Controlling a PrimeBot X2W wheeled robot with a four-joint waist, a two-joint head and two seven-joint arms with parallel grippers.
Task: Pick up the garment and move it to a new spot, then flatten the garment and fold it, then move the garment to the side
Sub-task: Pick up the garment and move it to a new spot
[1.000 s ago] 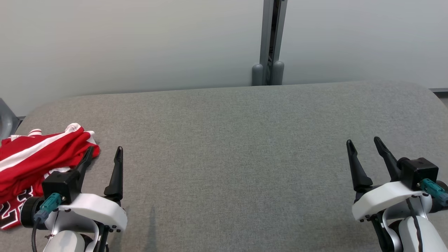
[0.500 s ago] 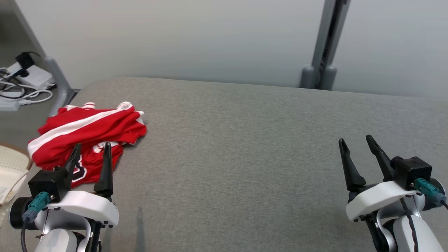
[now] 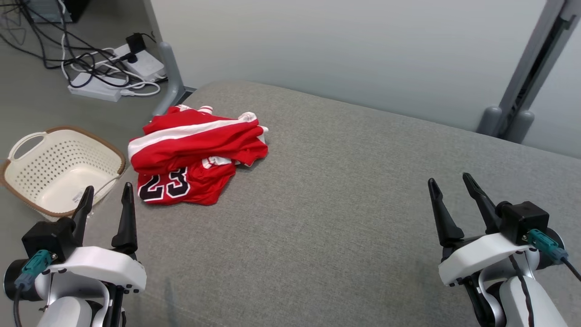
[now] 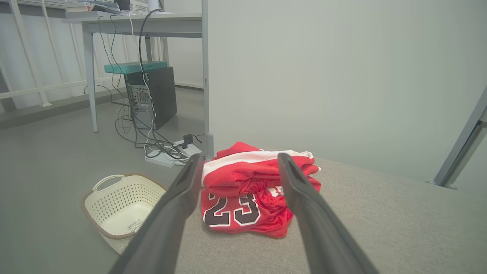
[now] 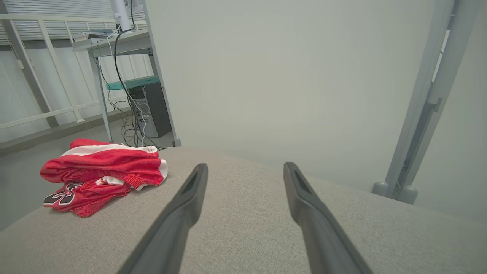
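Head view: arms low, jaws spread, apart from garment (image 3: pixel 195 147).

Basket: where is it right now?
In the head view, the basket sits on the floor at the left, off the corner of the grey table, left of the red jersey.
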